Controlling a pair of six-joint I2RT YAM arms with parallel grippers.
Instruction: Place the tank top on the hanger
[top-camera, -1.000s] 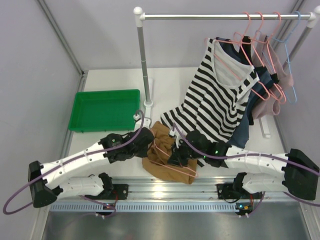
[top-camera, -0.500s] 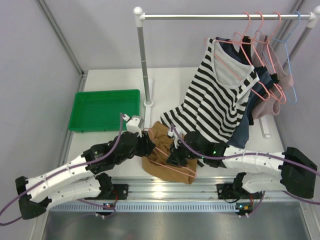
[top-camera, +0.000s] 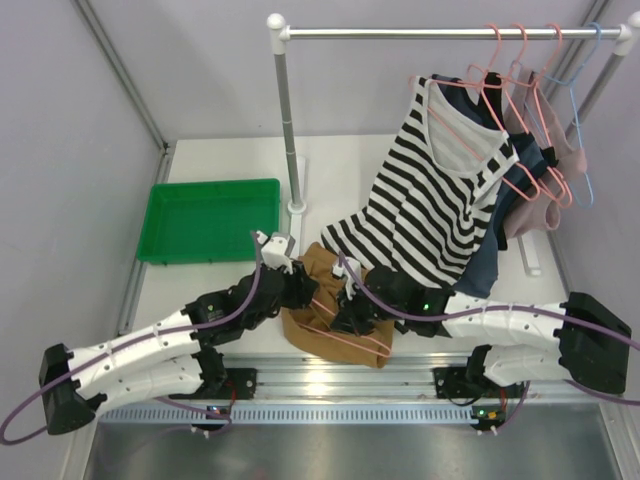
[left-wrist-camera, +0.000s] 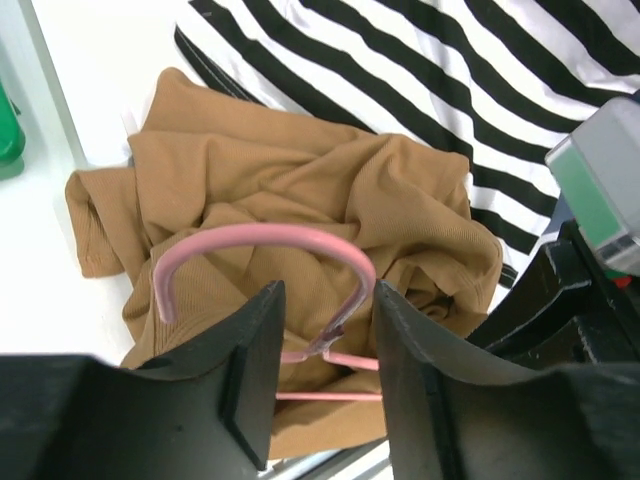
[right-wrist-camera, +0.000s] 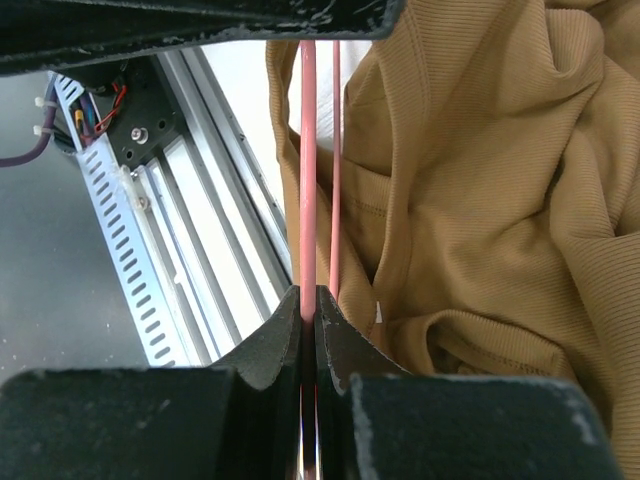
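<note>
Crumpled tan, finely ribbed tank top (top-camera: 322, 262) lying on the white table (top-camera: 340, 170) close to its near edge, between the two arms. In the left wrist view the hem of the hanging black-and-white striped top (top-camera: 440, 210) lies just beyond its far right side. A thin pink wire hanger (top-camera: 352, 339) lies across the tank top. From above a long run of the lower wire and the hanger's right end show, the rest being hidden by folds of fabric and by both grippers. Left gripper (left-wrist-camera: 325, 375): fingers spread, one on each side of the hanger's twisted neck, the curved hook arching just beyond the fingertips. Whether the hook's end touches a finger cannot be made out. Right gripper (right-wrist-camera: 308, 325): fingers pinched together on one straight wire of the hanger, with a second, parallel wire just beside it and the slotted aluminium rail (right-wrist-camera: 190, 260) to one side. A dark blurred body blocks the top of that view. The hanger's shoulders are cut off or covered in both wrist views. A small pale tab (right-wrist-camera: 377, 312) on a seam of the tank top is too small to read. Far right: a navy garment (top-camera: 492, 262) is largely hidden behind the striped top. Far left: green plastic tray (top-camera: 210, 220).
</note>
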